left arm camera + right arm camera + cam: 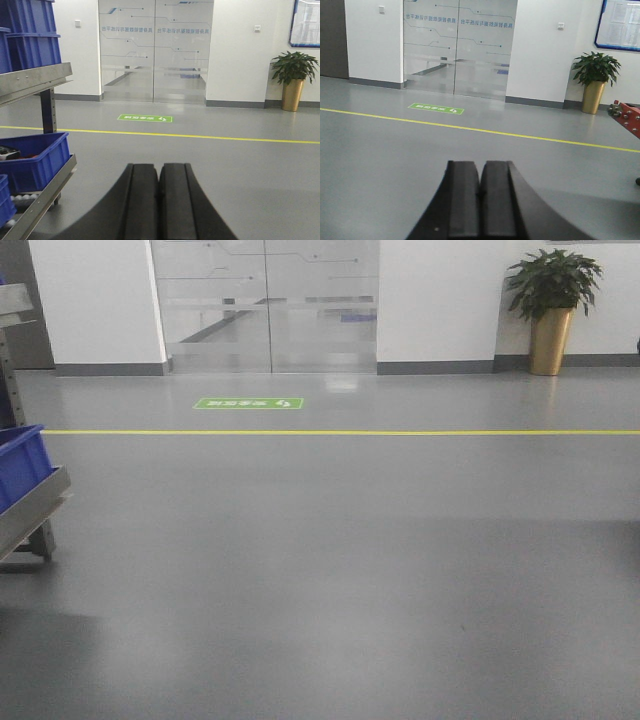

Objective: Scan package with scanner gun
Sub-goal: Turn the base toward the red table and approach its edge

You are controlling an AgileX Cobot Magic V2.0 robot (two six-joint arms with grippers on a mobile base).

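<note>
grey polished floor (330, 590) is stretching across every view, running up to a white wall (440, 300) and frosted glass doors (265, 305). a yellow line (400, 432) is crossing it from side to side. a metal shelf rack (35, 80) is standing at the left, carrying blue plastic bins (35, 160). a potted plant (552, 300) is sitting by the wall at the right. the left gripper (159, 200) and right gripper (480, 200) are each pointing out over the floor, black jaws pressing together, clenched on nothing. a green floor sticker (249, 403) is lying before the doors. the package and scanner gun are not showing in any view.
</note>
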